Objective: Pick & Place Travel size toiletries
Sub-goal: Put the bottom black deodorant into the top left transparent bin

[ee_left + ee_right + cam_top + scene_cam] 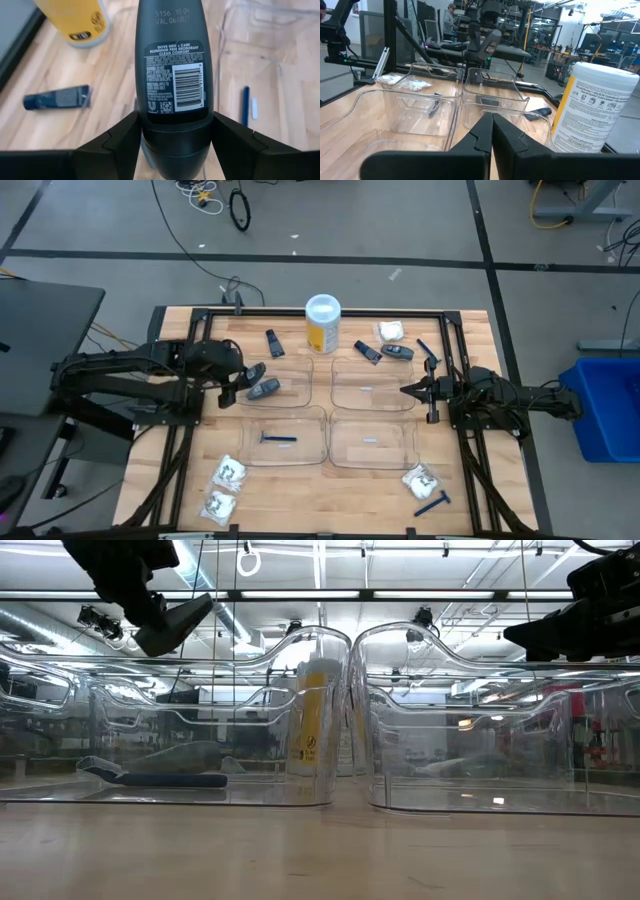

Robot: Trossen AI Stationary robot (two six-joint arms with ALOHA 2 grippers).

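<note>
The left gripper (243,380) is clamped around a grey Dove Men+Care deodorant stick (174,75), its two dark fingers (122,142) pressing the stick's narrow sides near one end. The low view shows the stick lifted clear of the table and tilted, so it appears to be in transit and not at rest. From above, it hangs near the left edge of the table, just beside the rear left clear tray (283,380), where a second grey stick (265,388) lies at the tray's left wall. That closeness suggests this tray is meant for deodorant sticks, while the front left tray (283,438) keeps a blue razor (279,439) apart by kind.

The right gripper (408,390) waits with jaws clenched on nothing, at the right side of the rear right tray (372,382), out of the left arm's path.

Unsorted items lie around the trays: a dark blue tube (274,342) and the yellow canister (322,324) toward the rear edge, white packets (231,471) near the front left corner, and a packet (420,480) with a razor (433,503) near the front right corner.
</note>
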